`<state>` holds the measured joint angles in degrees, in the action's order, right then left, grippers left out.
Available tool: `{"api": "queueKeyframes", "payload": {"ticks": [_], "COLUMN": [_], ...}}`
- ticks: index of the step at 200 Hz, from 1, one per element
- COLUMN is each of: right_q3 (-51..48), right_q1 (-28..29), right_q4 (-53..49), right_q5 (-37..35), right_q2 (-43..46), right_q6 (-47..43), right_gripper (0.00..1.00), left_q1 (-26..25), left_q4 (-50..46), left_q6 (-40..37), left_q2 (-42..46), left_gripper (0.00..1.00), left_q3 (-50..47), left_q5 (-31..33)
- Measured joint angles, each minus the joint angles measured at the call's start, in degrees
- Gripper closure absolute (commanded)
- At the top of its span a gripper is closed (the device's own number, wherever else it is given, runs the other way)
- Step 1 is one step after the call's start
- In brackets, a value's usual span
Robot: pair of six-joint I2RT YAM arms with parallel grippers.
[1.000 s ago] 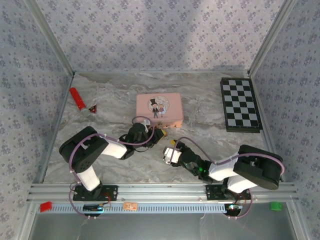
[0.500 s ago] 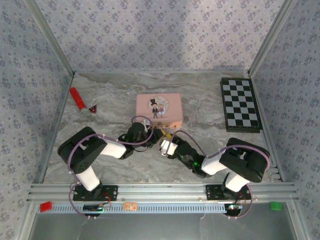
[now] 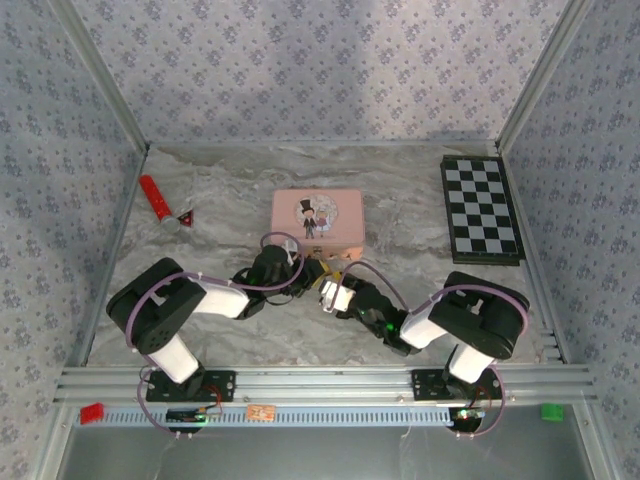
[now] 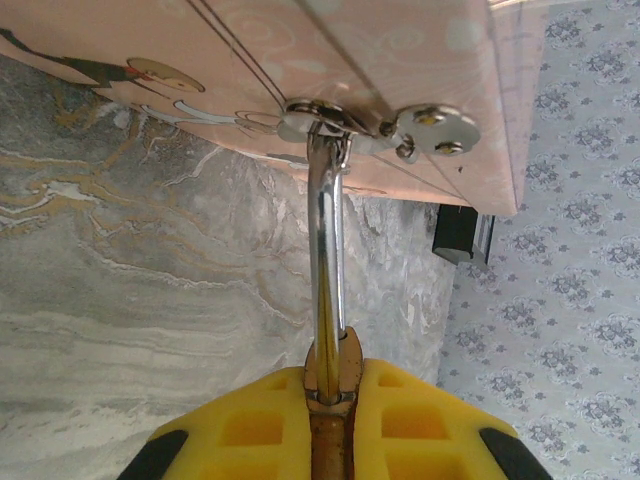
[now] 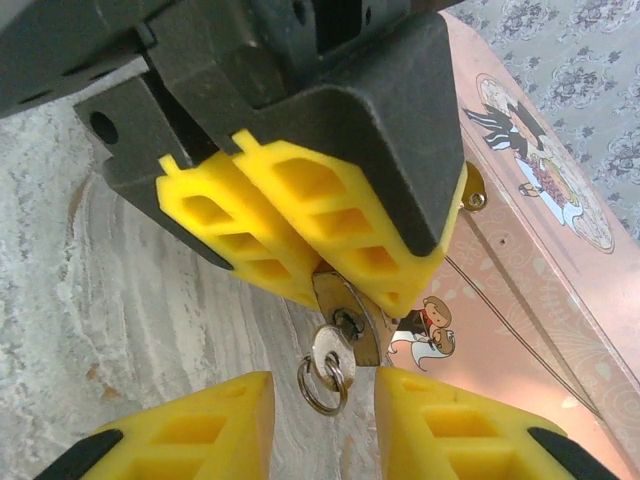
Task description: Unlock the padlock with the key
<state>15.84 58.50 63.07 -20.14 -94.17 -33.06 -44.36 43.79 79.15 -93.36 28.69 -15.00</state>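
Two pincers now meet at the near wall of the pink tin, roughly at its middle. In the last second the right arm has swung left and farther in across the surface, and its jaws have been narrowing as it came. The left arm has shifted only slightly, and its grip is unchanged.

The left pincer is clamped tight on the body of the padlock. The thin shackle runs up through the tin's clasp, so the lock hangs there held steady.

The key already sits in the keyhole, its small ring dangling. The right pincer has its yellow fingers either side of the key head. They are partly open, apart from it on both sides, and hold nothing yet.

My reading is that the approach is over and the pinch on the key is about to land. The turn comes after that. The head is tiny, so a slightly off-centre close could nip the ring instead.
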Motion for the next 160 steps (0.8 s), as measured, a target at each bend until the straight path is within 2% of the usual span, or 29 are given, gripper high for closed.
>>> {"api": "queueKeyframes", "payload": {"ticks": [160], "right_q3": [0.5], "right_q1": [0.9], "right_q4": [0.3], "right_q5": [-0.7], "right_q2": [0.0], "right_q6": [0.2], "right_gripper": [0.83], "left_q1": [0.0], "left_q4": [-0.2], "left_q6": [0.0], "left_q2": [0.0], "left_gripper": [0.99], "left_q3": [0.0], "left_q5": [0.0]}}
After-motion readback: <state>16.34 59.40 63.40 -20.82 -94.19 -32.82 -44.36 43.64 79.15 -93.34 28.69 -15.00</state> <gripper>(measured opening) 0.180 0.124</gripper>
